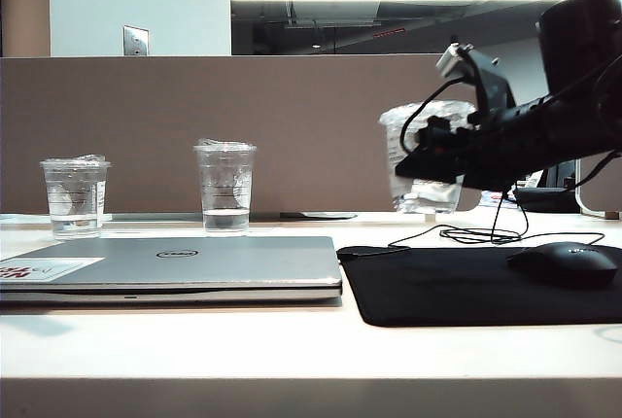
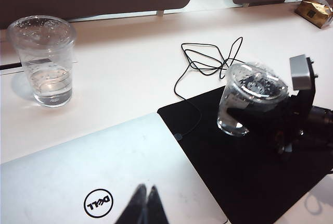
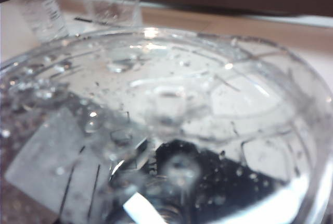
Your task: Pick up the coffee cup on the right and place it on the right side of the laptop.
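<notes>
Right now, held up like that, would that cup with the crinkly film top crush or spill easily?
Probably crushable: the coffee cup looks like thin clear plastic, and the right gripper has its jaws around it. Likely light, with only a little water at the bottom. The film may limit spills, though tipping seems risky.

You're looking at a coffee cup (image 2: 244,99) of thin clear plastic, glossy and beaded with droplets, its film top (image 3: 171,104) crinkled and shiny, with a matt white paper label on its side. The right tool (image 2: 291,114) gripping it is matt black plastic, with a pale grey block on top. Your laptop (image 1: 185,264) has a smooth, satin silver-grey metal-looking lid that catches the light. The mat (image 1: 466,287) beside it is matt black and looks like cloth. The counter (image 1: 292,350) is smooth, pale and faintly glossy. The left tool (image 2: 141,206) shows dark matt fingertips.
</notes>
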### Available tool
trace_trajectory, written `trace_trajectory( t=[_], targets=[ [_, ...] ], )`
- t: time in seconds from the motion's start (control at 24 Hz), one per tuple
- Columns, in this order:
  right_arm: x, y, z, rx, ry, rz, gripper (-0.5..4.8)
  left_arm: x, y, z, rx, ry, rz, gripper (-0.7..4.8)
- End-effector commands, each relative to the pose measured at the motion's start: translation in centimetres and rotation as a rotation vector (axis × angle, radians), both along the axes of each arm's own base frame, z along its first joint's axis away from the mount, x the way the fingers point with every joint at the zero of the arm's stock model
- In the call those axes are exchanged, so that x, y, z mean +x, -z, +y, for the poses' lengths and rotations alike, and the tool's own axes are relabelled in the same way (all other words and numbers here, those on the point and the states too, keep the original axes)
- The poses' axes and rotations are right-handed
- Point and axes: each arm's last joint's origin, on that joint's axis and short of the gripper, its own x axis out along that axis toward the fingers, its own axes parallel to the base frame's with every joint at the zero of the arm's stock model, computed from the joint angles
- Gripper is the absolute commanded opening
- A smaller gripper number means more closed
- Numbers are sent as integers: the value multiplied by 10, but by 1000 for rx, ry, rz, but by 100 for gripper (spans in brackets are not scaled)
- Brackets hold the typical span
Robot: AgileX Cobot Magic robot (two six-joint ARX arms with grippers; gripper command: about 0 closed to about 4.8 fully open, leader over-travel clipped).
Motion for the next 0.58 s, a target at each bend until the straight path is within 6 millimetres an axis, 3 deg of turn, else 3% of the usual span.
trace_trajectory(
  t=[0.04,0.58],
  targets=[
    [0,-2,7,16,-30,-42,224,0,-3,0,-9,5,-16,-5],
    [-12,22,5,3,-31,24,225,0,-3,0,-9,5,-17,-5]
  ],
)
